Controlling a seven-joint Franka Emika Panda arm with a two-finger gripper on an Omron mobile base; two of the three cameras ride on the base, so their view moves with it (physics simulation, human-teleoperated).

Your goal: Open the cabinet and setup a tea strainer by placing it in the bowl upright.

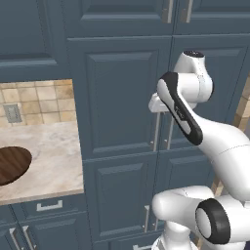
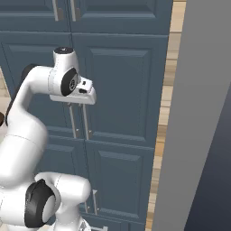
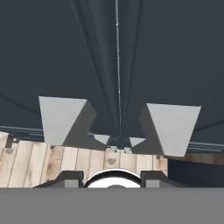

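While the pincer (image 3: 116,178) gapes at the cabinet (image 1: 122,97), the bowl (image 1: 12,163) rests on marble.

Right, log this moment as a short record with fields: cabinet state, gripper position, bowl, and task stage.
cabinet: the tall cabinet has both doors shut, the seam between them closed
handles: two vertical silver bar handles side by side at the door seam
gripper: gripper at the tops of the handles, close to the doors; open
bowl: dark wooden bowl on the counter left of the cabinet, partly cut by the picture edge
task stage: cabinet not yet opened
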